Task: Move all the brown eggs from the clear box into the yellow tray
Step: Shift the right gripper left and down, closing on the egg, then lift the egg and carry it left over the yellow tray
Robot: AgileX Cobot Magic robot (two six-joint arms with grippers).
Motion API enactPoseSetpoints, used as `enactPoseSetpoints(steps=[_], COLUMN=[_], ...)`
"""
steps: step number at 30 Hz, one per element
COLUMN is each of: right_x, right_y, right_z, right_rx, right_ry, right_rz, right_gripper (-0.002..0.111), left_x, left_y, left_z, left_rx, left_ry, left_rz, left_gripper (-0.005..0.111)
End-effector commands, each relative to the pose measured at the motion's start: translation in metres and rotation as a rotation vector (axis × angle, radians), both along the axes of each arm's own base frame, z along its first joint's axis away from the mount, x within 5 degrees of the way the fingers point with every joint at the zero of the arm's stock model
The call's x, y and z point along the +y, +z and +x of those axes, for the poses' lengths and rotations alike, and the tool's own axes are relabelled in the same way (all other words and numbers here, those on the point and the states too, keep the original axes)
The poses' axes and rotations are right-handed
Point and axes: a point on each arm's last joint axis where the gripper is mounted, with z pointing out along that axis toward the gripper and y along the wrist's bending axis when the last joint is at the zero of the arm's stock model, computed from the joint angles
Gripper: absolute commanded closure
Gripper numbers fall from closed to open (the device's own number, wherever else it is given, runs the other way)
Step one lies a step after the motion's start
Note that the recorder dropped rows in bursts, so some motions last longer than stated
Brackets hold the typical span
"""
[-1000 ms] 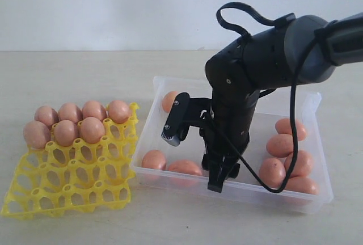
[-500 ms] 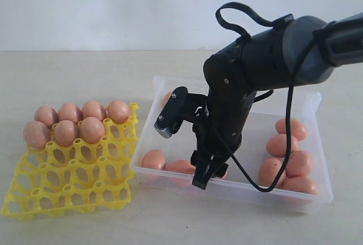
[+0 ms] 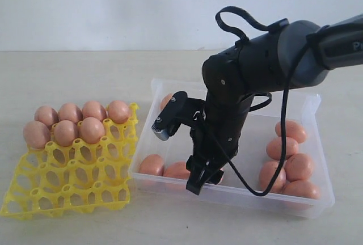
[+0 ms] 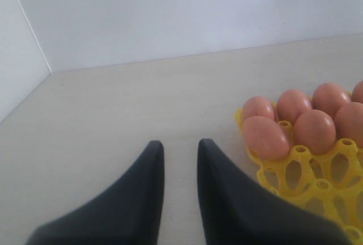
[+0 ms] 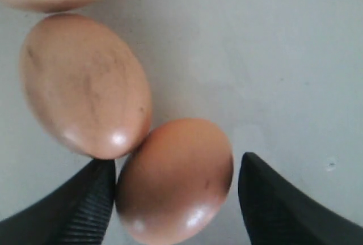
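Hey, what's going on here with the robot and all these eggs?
The right gripper is down inside the clear box, jaws open on either side of one brown egg that touches a neighbouring egg, not yet gripped. Seven eggs sit in the yellow tray; more lie in the box. The left gripper is open above the table near the tray.

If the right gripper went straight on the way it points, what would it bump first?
Probably the smooth oval brown egg framed by the open right gripper, in the clear plastic box; depth is hard to judge.
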Motion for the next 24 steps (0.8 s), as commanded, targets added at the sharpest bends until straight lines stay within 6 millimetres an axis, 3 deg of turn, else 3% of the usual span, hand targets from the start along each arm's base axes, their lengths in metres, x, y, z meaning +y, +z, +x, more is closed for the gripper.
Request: enactPoseSetpoints(steps=[1, 6, 12, 13, 16, 21, 24], right_x=[-0.001, 0.000, -0.001, -0.001, -0.003, -0.008, -0.006], right_y=[-0.001, -0.001, -0.001, -0.001, 0.003, 0.038, 0.070], right_z=[-0.002, -0.001, 0.000, 0.000, 0.001, 0.006, 0.008], right_rx=[0.030, 0.026, 0.018, 0.017, -0.005, -0.129, -0.267], right_ry=[-0.035, -0.054, -0.052, -0.055, -0.055, -0.064, -0.050], right_rz=[-0.004, 0.004, 0.001, 0.000, -0.007, 0.073, 0.188], right_gripper=[0.048, 0.053, 0.104, 0.108, 0.108, 0.108, 0.108], left_x=[0.000, 0.000, 0.000, 0.000, 0.000, 0.000, 0.000], left_y=[-0.001, -0.001, -0.001, -0.001, -0.001, -0.001, -0.001], left_z=[0.000, 0.000, 0.000, 0.000, 0.000, 0.000, 0.000], left_rx=[-0.001, -0.001, -0.001, -0.001, -0.001, -0.001, -0.001], left_ry=[0.002, 0.002, 0.002, 0.002, 0.002, 0.002, 0.002], left_rz=[-0.004, -0.004, -0.004, -0.004, -0.004, -0.004, -0.004], left_gripper=[0.085, 0.085, 0.085, 0.085, 0.085, 0.085, 0.085])
